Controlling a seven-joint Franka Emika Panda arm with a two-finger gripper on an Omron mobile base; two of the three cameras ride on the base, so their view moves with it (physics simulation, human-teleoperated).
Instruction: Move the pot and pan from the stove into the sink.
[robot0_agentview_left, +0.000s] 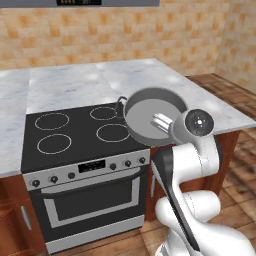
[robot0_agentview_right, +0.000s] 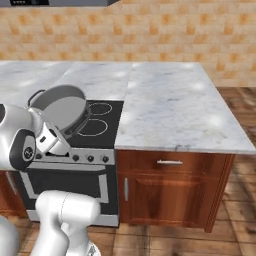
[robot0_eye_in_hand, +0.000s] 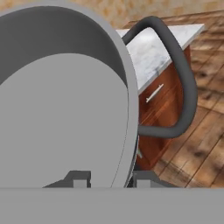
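Tool (robot0_eye_in_hand: 107, 178) clamps pot (robot0_agentview_left: 150, 115) rim, aloft.

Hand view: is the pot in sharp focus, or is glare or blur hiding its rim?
Hand view: pot flat grey, no glare, rim and loop handle crisp. Left base view: pot evenly lit, with a soft sheen on the marble counter.

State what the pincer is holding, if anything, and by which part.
The pincer holds the pot, clamped on its rim wall beside a loop handle, one finger inside, one outside. The pot hangs tilted above the stove.
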